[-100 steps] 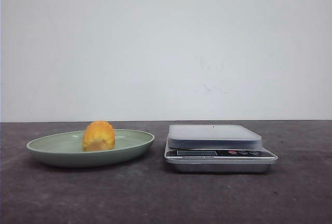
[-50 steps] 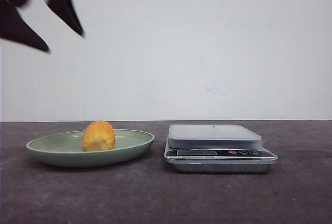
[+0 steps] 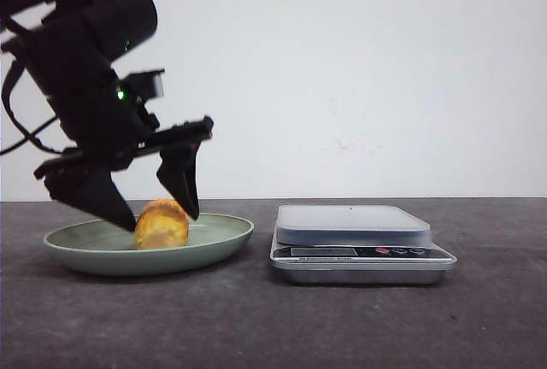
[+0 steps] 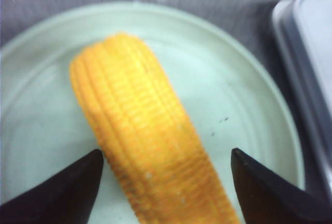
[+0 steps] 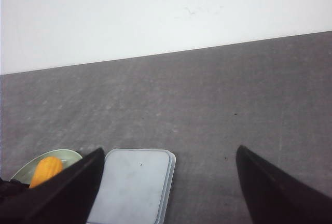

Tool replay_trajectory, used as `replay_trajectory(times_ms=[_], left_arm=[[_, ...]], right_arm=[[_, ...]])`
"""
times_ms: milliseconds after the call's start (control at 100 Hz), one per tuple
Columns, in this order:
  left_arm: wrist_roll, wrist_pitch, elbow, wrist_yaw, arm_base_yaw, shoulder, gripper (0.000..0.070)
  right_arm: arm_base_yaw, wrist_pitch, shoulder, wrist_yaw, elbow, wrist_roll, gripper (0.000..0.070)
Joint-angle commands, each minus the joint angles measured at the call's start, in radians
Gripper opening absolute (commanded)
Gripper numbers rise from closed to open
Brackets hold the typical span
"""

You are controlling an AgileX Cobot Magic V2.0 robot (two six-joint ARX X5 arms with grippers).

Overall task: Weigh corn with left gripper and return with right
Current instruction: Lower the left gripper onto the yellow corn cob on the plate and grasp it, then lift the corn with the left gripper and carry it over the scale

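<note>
The corn (image 3: 162, 225) lies in the green plate (image 3: 218, 241) on the left of the table. My left gripper (image 3: 161, 215) is open, its two black fingers straddling the cob, one tip on each side, just above the plate. In the left wrist view the corn (image 4: 142, 136) lies between the fingertips (image 4: 83, 175), with gaps on both sides. My right gripper (image 5: 168, 154) is open and empty, out of the front view, high above the scale (image 5: 132, 185). The corn (image 5: 45, 169) shows small in the right wrist view.
A silver kitchen scale (image 3: 355, 225) with a pale square platform stands right of the plate, its display and buttons facing front. Dark table surface (image 3: 342, 326) runs along the front; a white wall stands behind.
My left arm has come down from the upper left corner to the plate, and its open fingers now straddle the corn. The corn, plate and scale have not moved.
</note>
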Motion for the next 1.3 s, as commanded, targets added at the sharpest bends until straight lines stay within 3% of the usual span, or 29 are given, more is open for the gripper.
replay_trajectory(times_ms=[0,80,220,270,490,730,1010,1290], left_arm=[[-0.014,0.011,0.016,-0.006,-0.01,0.025,0.0473],[-0.026,0.008,0.016,-0.006,-0.01,0.028,0.0444],[-0.025,0.009,0.016,-0.006,-0.014,0.026,0.0088],[-0.016,0.007,0.016,-0.004,-0.015,0.025,0.0],[-0.014,-0.007,0.027,0.007,-0.033,-0.048,0.0004],[0.018,-0.201,0.271,0.057,-0.113,-0.066,0.0005],[0.002,-0.238,0.521,0.019,-0.251,0.143,0.0004],[-0.035,-0.225,0.595,0.02,-0.298,0.319,0.0005]], right_arm=[[0.004,0.009,0.003,-0.002,0.02,-0.014,0.0514],[0.004,0.008,0.003,-0.002,0.02,-0.014,0.0514],[0.004,0.008,0.003,-0.001,0.02,-0.014,0.0509],[0.004,0.009,0.003,-0.001,0.02,-0.014,0.0509],[0.004,0.008,0.003,-0.001,0.02,-0.022,0.0509],[0.004,0.009,0.003,-0.001,0.02,-0.021,0.0509],[0.004,0.008,0.003,-0.002,0.02,-0.021,0.051],[0.004,-0.007,0.003,-0.001,0.02,-0.022,0.051]])
